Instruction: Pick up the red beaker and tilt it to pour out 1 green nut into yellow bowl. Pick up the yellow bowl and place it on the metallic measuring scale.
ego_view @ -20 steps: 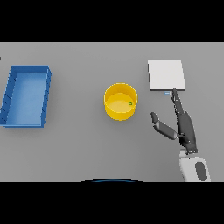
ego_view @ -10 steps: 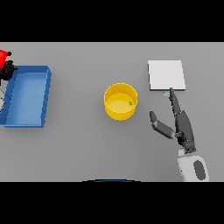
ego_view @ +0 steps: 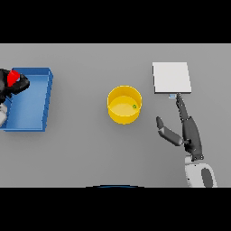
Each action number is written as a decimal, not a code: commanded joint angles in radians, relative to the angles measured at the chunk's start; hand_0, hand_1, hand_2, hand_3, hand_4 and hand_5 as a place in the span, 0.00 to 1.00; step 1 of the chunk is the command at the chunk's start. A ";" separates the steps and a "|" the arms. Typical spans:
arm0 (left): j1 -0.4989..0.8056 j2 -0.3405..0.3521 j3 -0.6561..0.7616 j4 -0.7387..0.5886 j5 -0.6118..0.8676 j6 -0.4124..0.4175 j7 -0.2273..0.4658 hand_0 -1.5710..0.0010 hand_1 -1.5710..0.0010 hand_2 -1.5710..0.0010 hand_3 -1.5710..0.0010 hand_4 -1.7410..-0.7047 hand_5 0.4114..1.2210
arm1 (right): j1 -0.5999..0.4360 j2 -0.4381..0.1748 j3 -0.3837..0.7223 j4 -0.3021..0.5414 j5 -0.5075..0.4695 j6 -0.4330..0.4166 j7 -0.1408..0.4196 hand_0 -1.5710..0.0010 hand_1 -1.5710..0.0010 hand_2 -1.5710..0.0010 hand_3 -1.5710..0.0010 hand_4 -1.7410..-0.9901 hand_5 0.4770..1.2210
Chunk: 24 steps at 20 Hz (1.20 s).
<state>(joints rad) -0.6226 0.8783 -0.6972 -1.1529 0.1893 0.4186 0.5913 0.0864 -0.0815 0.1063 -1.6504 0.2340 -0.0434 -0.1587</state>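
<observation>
Head view: the yellow bowl (ego_view: 124, 104) stands upright near the middle of the grey table (ego_view: 81, 149), and 1 green nut (ego_view: 134, 107) lies inside it by the right wall, so the pouring step looks done. The left hand (ego_view: 16, 83) shows at the left edge, over the upper left corner of the blue tray (ego_view: 43, 101), with its dark fingers curled round the red beaker (ego_view: 13, 76). I judge it is there to set the beaker down in the tray, out of the way, but whether the beaker touches the tray floor I cannot tell.

The right hand (ego_view: 189, 133) lies to the right of the bowl, well apart from it, fingers straight and pointing up toward the metallic measuring scale (ego_view: 171, 77), thumb spread out to the left. A fingertip reaches just beside the small tab at the scale's lower edge. Spread like this, it seems ready to close on the bowl, which must next go onto the scale.
</observation>
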 commanded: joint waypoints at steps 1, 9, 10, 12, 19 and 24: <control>0.013 0.020 0.002 -0.022 0.026 -0.045 0.002 0.26 0.40 0.39 0.43 0.60 0.45 | 0.004 -0.003 0.002 -0.009 0.005 -0.002 0.004 1.00 1.00 1.00 1.00 0.74 0.25; 0.008 0.044 0.008 -0.037 0.084 -0.165 -0.019 0.88 0.90 0.90 0.90 0.91 0.33 | 0.009 0.003 0.018 -0.017 0.024 -0.004 0.030 1.00 1.00 1.00 1.00 0.74 0.26; 0.008 0.046 0.018 -0.033 0.086 -0.157 -0.037 0.90 0.92 0.92 0.92 0.91 0.33 | 0.029 0.003 0.020 -0.021 0.025 -0.003 0.027 1.00 1.00 1.00 1.00 0.74 0.25; 0.006 0.042 0.026 -0.028 0.085 -0.141 -0.051 0.94 0.95 0.95 0.95 0.92 0.32 | 0.029 0.000 0.027 -0.025 0.048 -0.013 0.038 1.00 1.00 1.00 1.00 0.73 0.25; -0.007 0.025 0.042 -0.022 0.096 -0.121 -0.082 0.99 0.99 0.99 0.99 0.93 0.35 | -0.091 -0.086 0.070 0.000 0.119 0.063 0.052 1.00 1.00 1.00 1.00 0.72 0.31; 0.010 0.017 0.037 -0.030 0.100 -0.114 -0.098 1.00 1.00 1.00 1.00 0.91 0.37 | -0.235 -0.199 0.148 0.050 0.251 0.157 0.113 1.00 1.00 1.00 1.00 0.62 0.28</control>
<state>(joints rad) -0.6125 0.8949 -0.6603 -1.1832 0.2891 0.3043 0.4933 -0.1488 -0.2807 0.2545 -1.6009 0.4848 0.1138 -0.0441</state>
